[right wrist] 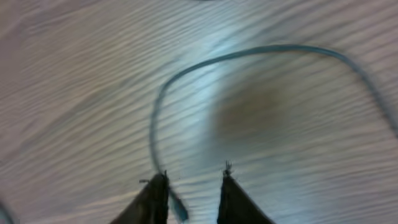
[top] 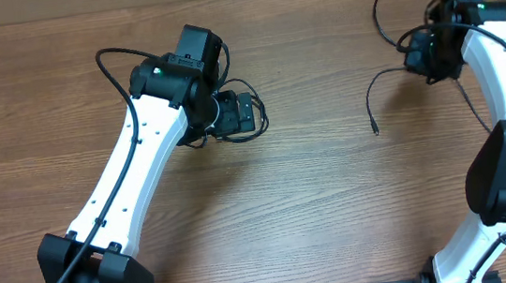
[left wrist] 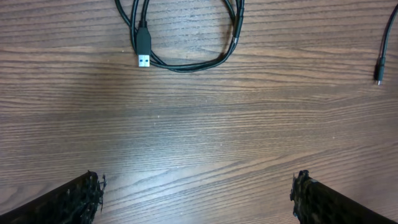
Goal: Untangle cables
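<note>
While the brown wood-grain bench (top: 317, 210) fills every view, two white jointed arms reach across it: the left arm (top: 134, 173) slants toward the far left and the right arm (top: 500, 68) runs up the right side. The left tool (left wrist: 198, 180) hangs above the wood with its black fingers (left wrist: 81, 199) set wide apart and nothing between them. The right tool (right wrist: 194, 174) sits low over the bench, its dark fingers (right wrist: 155, 199) a narrow gap apart. That view is blurred, but a thin black cord (right wrist: 249, 53) runs into the gap beside one finger, and the gap is wider than the cord. This cord arcs away across the bench from a small free plug (top: 376, 131) at the gap. A second thin black cord (left wrist: 186, 66) lies looped just ahead of the left tool, with its flat silver-tipped USB plug (left wrist: 143, 53) beside one strand of the loop.
</note>
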Available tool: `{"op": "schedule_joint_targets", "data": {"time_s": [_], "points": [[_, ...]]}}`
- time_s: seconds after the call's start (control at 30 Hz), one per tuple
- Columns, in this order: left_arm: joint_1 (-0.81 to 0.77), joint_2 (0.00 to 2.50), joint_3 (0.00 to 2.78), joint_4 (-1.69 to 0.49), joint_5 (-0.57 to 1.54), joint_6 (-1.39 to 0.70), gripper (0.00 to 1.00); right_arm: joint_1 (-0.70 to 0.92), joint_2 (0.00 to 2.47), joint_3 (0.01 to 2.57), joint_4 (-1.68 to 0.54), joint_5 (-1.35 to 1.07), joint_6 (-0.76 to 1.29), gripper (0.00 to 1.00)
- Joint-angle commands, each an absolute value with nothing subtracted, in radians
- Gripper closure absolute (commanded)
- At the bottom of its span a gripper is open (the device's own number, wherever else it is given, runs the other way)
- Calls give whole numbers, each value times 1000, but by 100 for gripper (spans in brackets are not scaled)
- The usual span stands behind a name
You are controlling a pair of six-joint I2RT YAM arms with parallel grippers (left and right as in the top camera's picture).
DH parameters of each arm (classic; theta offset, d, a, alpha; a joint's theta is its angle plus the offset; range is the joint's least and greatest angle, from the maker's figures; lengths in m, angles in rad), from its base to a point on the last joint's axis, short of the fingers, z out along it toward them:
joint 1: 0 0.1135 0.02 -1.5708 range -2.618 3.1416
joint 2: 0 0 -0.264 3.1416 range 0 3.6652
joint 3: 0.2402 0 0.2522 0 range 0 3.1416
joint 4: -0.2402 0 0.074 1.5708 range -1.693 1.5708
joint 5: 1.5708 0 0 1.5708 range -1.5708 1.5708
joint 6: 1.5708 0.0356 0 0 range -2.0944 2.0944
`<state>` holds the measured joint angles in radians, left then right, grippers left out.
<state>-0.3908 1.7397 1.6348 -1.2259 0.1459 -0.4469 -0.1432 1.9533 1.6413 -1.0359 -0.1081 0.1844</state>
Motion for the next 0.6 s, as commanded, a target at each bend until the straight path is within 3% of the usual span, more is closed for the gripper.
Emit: {"op": "schedule_joint_targets", "data": {"time_s": [0.0, 0.37, 0.57], "points": [[-393, 1747, 1636, -1225, 154, -457, 0, -112, 1942, 1568, -992, -211, 180, 59], [-393, 1747, 1636, -1226, 154, -457, 0, -27, 1944, 1324, -743, -160, 166, 60], [-393, 1747, 1636, -1225, 154, -457, 0, -6, 1944, 1264, -692, -102, 166, 69]]}}
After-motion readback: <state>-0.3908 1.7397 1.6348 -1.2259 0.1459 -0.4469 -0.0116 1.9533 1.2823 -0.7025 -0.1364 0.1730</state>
